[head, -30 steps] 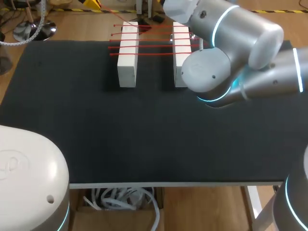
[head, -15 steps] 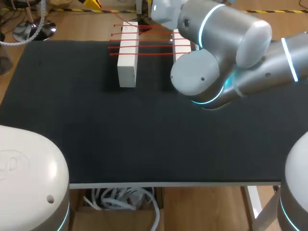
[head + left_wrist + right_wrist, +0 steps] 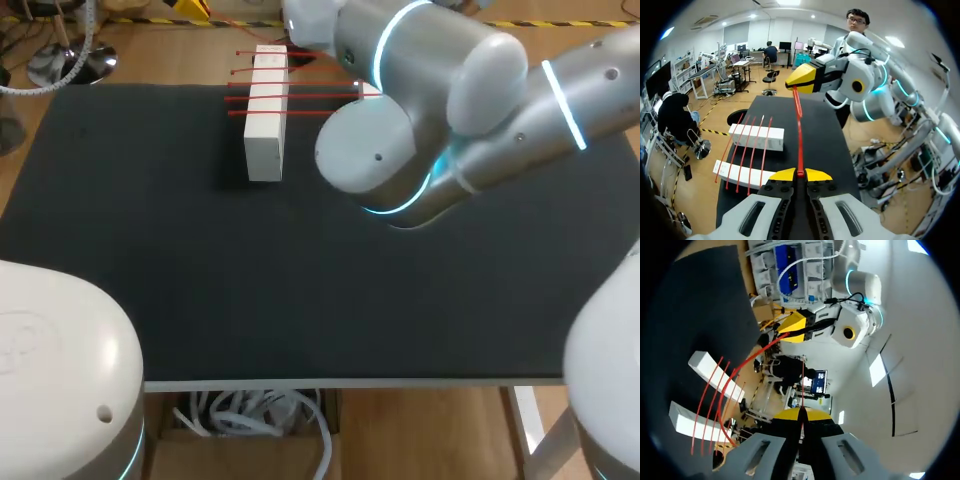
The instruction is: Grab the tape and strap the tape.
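Note:
A red tape (image 3: pixel 800 130) stretches in the air between my two grippers, one end in each. In the left wrist view my left gripper (image 3: pixel 800 174) is shut on one end, and the tape runs straight ahead to my right gripper (image 3: pixel 802 82), shut on the other end. In the right wrist view the tape (image 3: pixel 740 372) bows from my right gripper (image 3: pixel 801 413) to the left gripper (image 3: pixel 795 326). My right gripper is hidden in the head view, where my right arm (image 3: pixel 420 110) covers the far middle of the table.
Two long white blocks (image 3: pixel 756 136) (image 3: pixel 740 173) lie side by side on the black table (image 3: pixel 200 260), with several red tapes (image 3: pixel 300 98) laid across them. In the head view only the left block (image 3: pixel 265 115) shows; my right arm hides the other.
My right arm has swung left over the far side of the table and now hides the right white block. The blocks and laid tapes have not moved.

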`<state>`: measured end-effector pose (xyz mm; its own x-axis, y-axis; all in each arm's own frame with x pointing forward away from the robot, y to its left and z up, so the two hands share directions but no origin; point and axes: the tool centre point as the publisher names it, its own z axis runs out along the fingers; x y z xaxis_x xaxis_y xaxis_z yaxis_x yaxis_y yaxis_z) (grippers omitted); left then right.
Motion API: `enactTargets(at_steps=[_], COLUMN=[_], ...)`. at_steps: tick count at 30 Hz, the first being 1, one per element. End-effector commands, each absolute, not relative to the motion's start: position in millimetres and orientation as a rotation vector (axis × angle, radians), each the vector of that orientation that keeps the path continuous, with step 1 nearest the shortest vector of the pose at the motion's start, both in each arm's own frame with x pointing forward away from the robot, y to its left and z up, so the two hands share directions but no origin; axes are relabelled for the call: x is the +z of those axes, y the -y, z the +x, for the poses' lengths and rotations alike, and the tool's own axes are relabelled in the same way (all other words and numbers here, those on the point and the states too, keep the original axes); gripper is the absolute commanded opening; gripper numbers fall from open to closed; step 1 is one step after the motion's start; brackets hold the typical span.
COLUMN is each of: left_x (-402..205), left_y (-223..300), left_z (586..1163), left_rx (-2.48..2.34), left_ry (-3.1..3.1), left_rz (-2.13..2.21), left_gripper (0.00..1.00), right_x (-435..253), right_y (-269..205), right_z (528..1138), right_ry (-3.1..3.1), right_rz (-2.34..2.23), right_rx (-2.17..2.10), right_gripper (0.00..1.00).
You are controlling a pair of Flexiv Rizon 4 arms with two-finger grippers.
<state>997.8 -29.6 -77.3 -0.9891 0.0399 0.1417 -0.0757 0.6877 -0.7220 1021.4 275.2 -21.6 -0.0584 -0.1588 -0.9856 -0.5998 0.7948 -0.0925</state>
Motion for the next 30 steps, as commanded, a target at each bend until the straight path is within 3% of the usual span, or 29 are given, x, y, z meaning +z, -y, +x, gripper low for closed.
enactTargets(at_steps=[1, 30], left_x=[-76.7, -76.7], left_y=[29.0, 29.0], left_z=[997.5, 997.5], left_rx=[1.183, 1.183], left_ry=[2.750, 2.750], left_rz=[0.028, 0.028], left_gripper=[0.00, 0.00], right_x=[-13.8, 18.0], right_y=[-284.9, -309.1], right_z=[1021.2, 1007.9], right_ry=[-1.638, -1.432], right_rz=[-0.512, -0.880], right_rx=[0.150, -0.185], right_gripper=[0.00, 0.00])
